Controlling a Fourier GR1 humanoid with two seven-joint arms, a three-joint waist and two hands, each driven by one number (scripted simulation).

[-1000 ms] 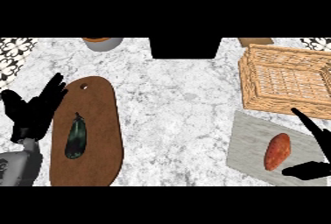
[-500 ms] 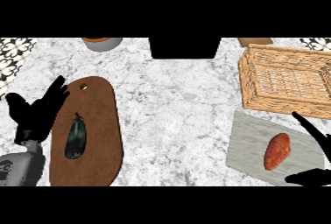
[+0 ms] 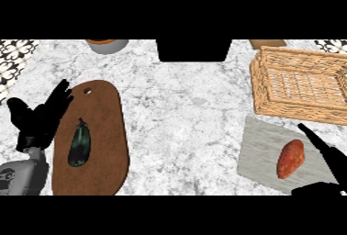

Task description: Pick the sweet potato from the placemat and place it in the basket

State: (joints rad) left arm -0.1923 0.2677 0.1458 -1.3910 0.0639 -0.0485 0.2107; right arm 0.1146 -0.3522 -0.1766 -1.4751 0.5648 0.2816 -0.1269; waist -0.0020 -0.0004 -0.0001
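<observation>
**Colleague:** What did the head view give you at that moment?

**Me:** I looked steeply down on the white-and-grey marbled counter [image 3: 183, 114]. The orange-brown oblong sweet potato [image 3: 291, 159] lay on the pale grey rectangular placemat [image 3: 261, 147] at the lower right, roughly in the mat's middle and tilted a little off upright. The woven wicker basket [image 3: 261, 87] sat just beyond the mat's far edge, at the upper right, and I could not tell whether the two touched.

**Colleague:** And the hands?

**Me:** My right hand [image 3: 325, 153] came in from the lower right corner, spread wide: one long finger stretched straight along the sweet potato's right side, just beside it, and the thumb showed below the mat's near corner. It held nothing; I saw a sliver of mat between finger and potato. My left hand [image 3: 37, 120] stood at the left edge, fingers up and relaxed, resting, overlapping the left rim of the dark brown wooden cutting board [image 3: 102, 128].

**Colleague:** Anything on that board?

**Me:** A dark green, slim vegetable [image 3: 79, 146] lay lengthwise on it. At the far edge I also saw a grey bowl with an orange-brown rim [image 3: 107, 44], cut off by the frame.
</observation>
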